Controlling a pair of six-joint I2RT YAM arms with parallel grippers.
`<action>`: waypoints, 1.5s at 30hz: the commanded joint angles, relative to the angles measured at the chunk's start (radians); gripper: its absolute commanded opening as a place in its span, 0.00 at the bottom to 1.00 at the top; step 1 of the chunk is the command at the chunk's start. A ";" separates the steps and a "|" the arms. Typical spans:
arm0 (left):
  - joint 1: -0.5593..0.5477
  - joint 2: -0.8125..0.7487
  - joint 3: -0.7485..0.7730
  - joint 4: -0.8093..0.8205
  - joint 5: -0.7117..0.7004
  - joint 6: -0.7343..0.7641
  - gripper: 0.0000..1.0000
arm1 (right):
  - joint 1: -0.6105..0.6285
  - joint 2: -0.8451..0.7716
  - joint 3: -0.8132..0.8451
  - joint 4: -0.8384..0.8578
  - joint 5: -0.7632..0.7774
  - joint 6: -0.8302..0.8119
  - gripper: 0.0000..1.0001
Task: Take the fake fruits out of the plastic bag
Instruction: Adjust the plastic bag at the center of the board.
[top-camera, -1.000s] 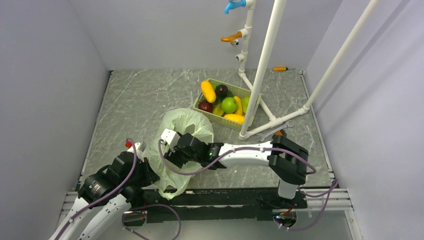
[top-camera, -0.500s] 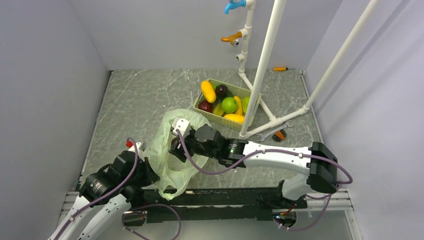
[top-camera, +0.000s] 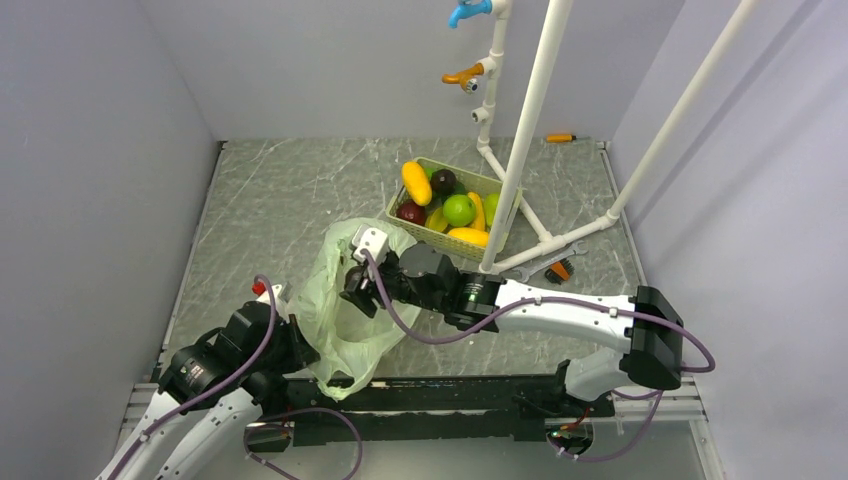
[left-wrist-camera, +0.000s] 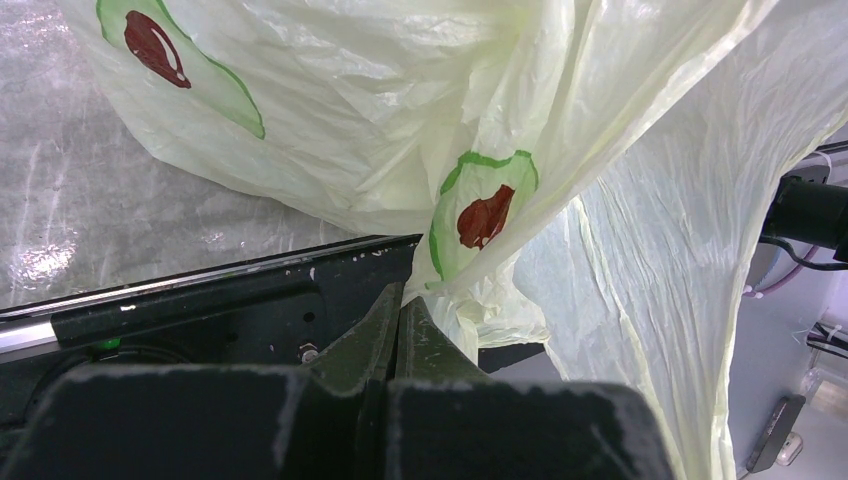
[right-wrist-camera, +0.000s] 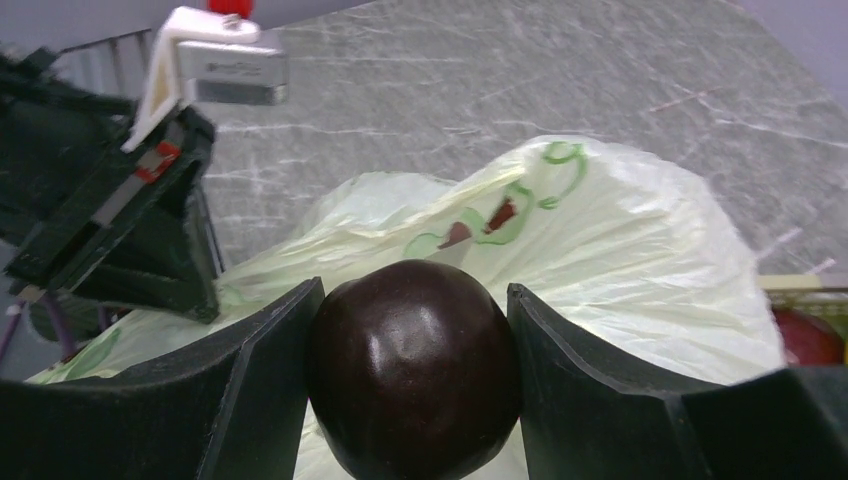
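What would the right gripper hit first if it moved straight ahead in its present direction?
Probably the plastic bag, lying just beyond the dark fruit that the right gripper holds. The left arm stands off to one side; depth is unclear.

Was a robotics lab test cell: plain grey partition walls (top-camera: 100, 180) round a marble-look tabletop (top-camera: 290, 190), white PVC pipe frame (top-camera: 535, 100), 2 robot arms (top-camera: 560, 306) bolted to a rail (top-camera: 460, 392).
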 joint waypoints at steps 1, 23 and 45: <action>0.004 0.000 0.002 0.015 -0.003 -0.006 0.00 | -0.043 0.003 0.106 0.004 0.093 0.015 0.00; 0.003 0.012 0.101 0.026 -0.041 0.004 0.00 | -0.472 0.669 0.817 -0.580 0.979 0.039 0.05; 0.003 0.560 0.798 0.151 -0.213 0.524 0.00 | -0.594 0.749 0.789 -0.670 0.719 0.160 0.68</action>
